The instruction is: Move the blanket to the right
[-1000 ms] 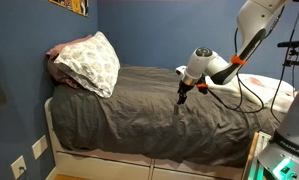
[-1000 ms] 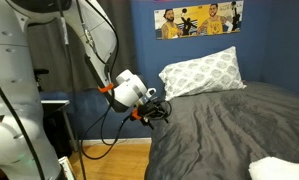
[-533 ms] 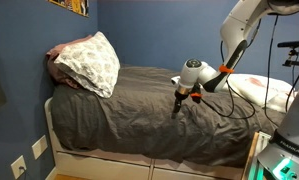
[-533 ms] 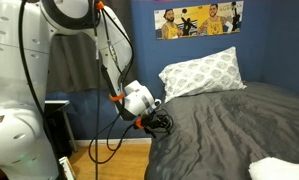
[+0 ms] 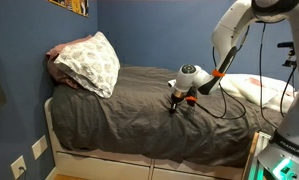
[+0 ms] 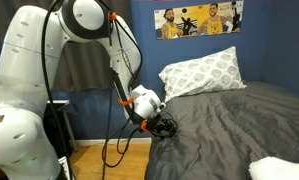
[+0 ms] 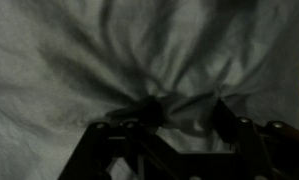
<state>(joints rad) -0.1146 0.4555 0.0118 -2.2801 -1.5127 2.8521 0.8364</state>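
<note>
Scene: a bed against a blue wall (image 5: 159, 30), seen in both exterior views.
Arm: the white arm (image 6: 49, 60) reaches down to the bed, with a black cable (image 6: 117, 130) hanging along it.
Gripper: the gripper (image 5: 175, 105) points down onto the top of the bed. In an exterior view it sits right of the bed's middle, close to the near side. In an exterior view it sits at the left edge of the mattress (image 6: 165, 128).
Hand state: in the wrist view the gripper (image 7: 161, 115) is still over half open, closing on a gathered fold of fabric. Creases run out from that fold in all directions. The picture is dark, and the pinch is not yet firm.
Blanket: the dark grey blanket (image 5: 119, 110) lies spread over the mattress, wrinkled, and hangs over the near side. It fills the wrist view (image 7: 79, 60) and covers the bed in an exterior view (image 6: 229, 125).
Pillow: a patterned white pillow (image 5: 89, 62) leans at the head of the bed, on the left. In an exterior view it lies at the far end (image 6: 202, 72), well apart from the gripper.
White bedding: white bedding (image 6: 279, 170) lies at the near right corner.
Bed frame: a white bed frame (image 5: 99, 160) shows below the hanging blanket.
Poster: a poster (image 6: 199, 18) hangs on the wall above the pillow.
</note>
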